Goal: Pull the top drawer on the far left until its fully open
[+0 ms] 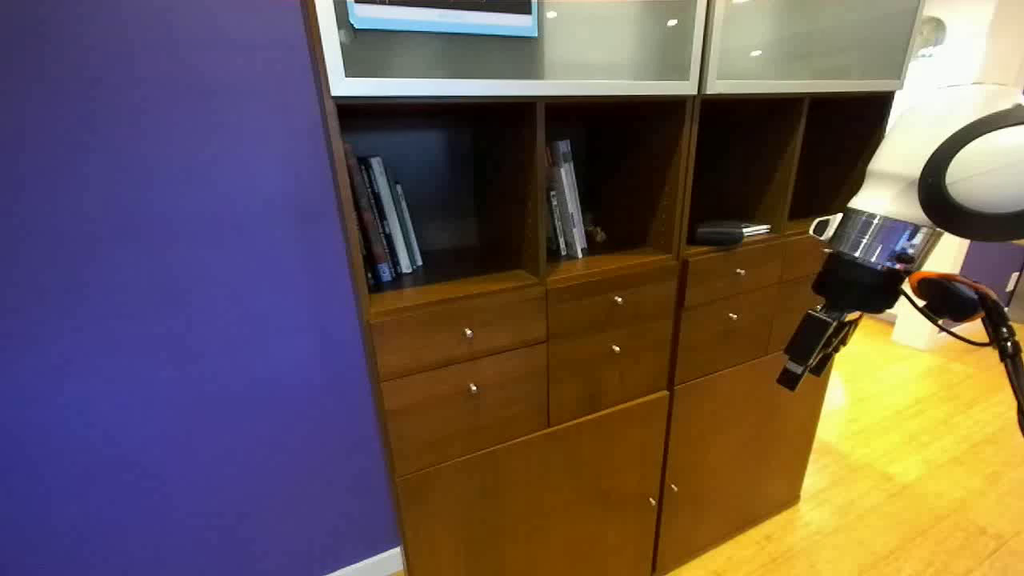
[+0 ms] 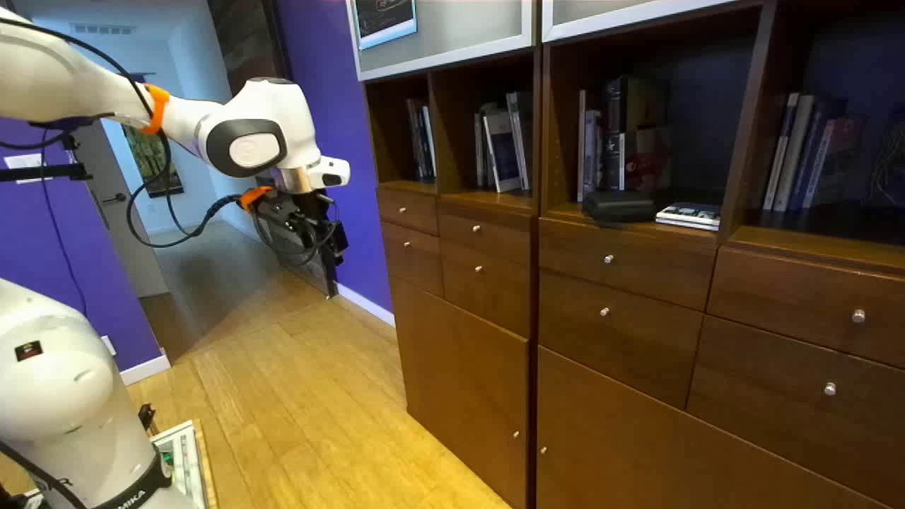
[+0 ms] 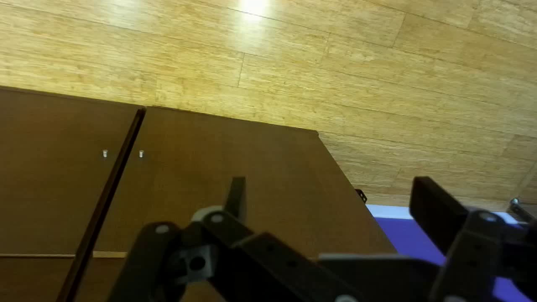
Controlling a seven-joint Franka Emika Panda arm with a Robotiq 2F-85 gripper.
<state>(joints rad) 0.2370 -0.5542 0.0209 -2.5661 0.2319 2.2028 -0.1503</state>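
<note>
The top drawer at the far left shows in both exterior views (image 1: 424,342) (image 2: 424,213). It has a shallow, wide brown wood front and a small silver knob (image 1: 469,333), and looks shut, flush with the cabinet. The taller drawer (image 1: 432,424) lies directly below it. My gripper (image 1: 806,373) hangs in the air in front of the cabinet, pointing down and apart from it. It also shows in the exterior view with the arm at left (image 2: 339,253). In the wrist view my gripper (image 3: 330,184) is open and empty. The top drawer is out of the wrist view.
Lower cabinet doors (image 1: 528,496) with small knobs stand below the drawers. Open shelves with books (image 1: 388,220) are above, under glass doors (image 1: 512,86). A purple wall (image 1: 176,280) borders the cabinet's left side. Wooden floor (image 3: 293,71) lies in front.
</note>
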